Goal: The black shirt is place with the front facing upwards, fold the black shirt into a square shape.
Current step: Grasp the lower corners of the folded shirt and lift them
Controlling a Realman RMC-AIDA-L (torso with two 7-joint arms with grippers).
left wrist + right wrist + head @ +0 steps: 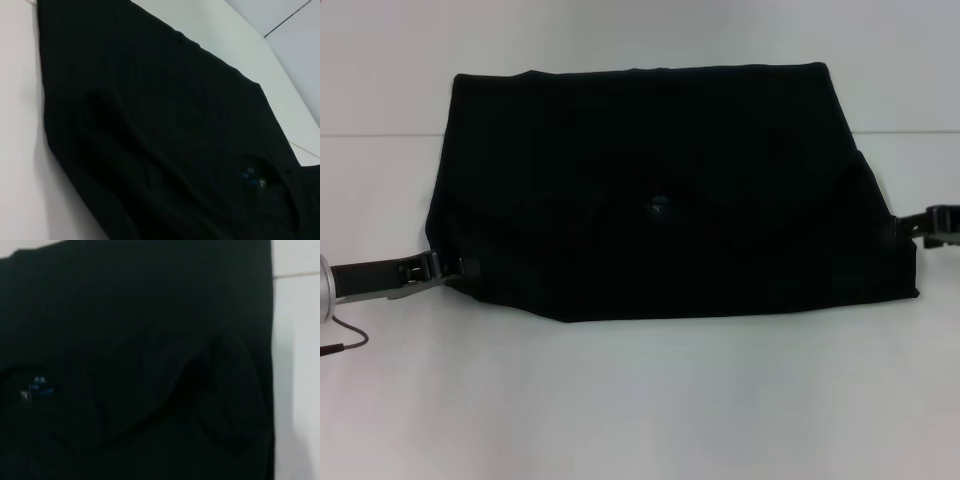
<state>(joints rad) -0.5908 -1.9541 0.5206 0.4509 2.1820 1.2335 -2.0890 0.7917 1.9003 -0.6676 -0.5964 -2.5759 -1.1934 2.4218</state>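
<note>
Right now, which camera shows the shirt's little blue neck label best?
The left wrist view: the blue neck label and a whitish tag beside it show most clearly on the black shirt. The right wrist view shows it blurred; the head view shows only a faint speck.

Head cam up high, looking forward and down over the whole black shirt (pixel 670 190) on the white table (pixel 640 400). Both wrist cams close in, low, from opposite sides. Shared: the blue neck label (pixel 245 176).
</note>
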